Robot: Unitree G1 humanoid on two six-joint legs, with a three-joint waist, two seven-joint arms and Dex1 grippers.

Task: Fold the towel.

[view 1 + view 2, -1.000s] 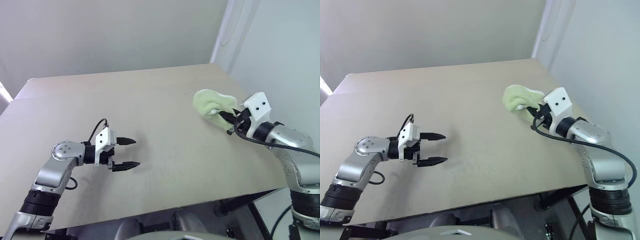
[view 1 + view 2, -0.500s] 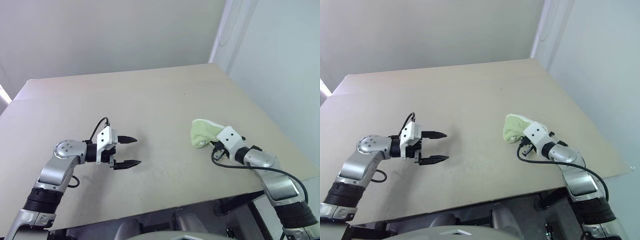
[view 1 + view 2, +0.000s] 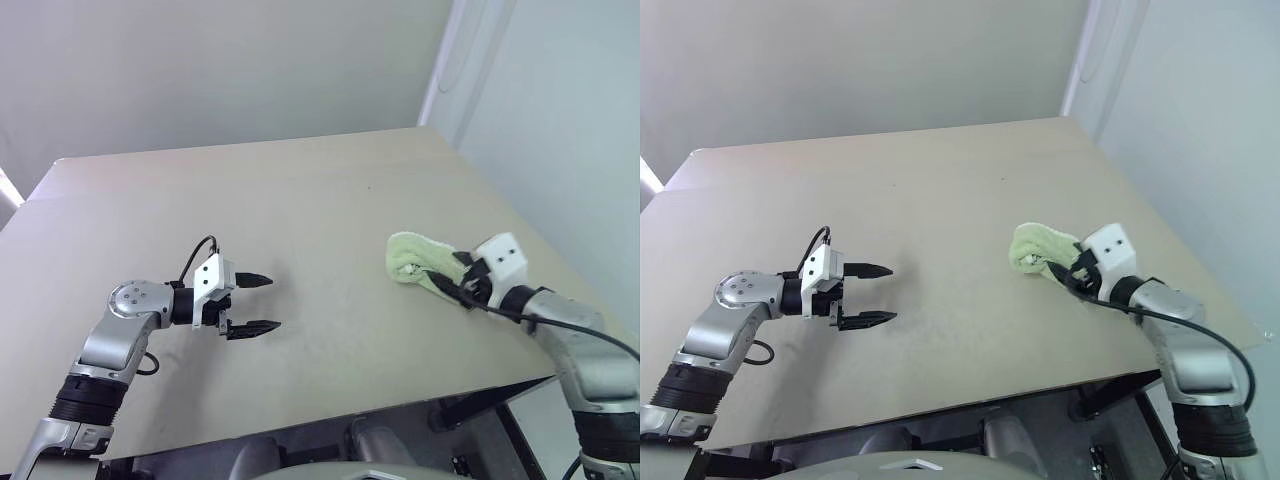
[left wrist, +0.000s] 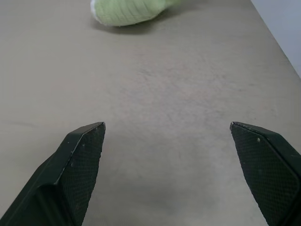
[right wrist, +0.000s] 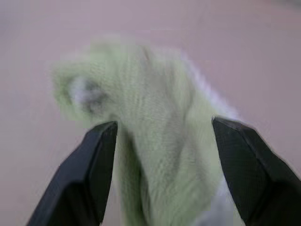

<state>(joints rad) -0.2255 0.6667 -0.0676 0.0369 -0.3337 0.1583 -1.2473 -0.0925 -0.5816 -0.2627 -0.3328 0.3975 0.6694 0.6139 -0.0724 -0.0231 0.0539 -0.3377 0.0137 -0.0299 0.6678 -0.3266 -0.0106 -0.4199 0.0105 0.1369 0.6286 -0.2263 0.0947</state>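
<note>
1. I am seeing my right gripper [image 3: 452,283] in the lower right of the left eye frame, its two black fingers standing apart on either side of the towel [image 3: 418,261]; in the right wrist view the cloth is bulging between them, and I cannot tell whether they are pressing it.
2. The towel is lying bunched in a short roll, its long axis running from the gripper up and to the left across the frame.
3. My left gripper [image 3: 256,304] is hovering wide and empty at left of centre, well apart from the cloth, so I am judging the right arm the nearer one for the next grab.
4. The desk [image 3: 300,190] is spreading bare and beige around the towel, which is sitting near its right edge.
5. Behind it a plain pale wall [image 3: 220,60] is filling the upper frame.
</note>
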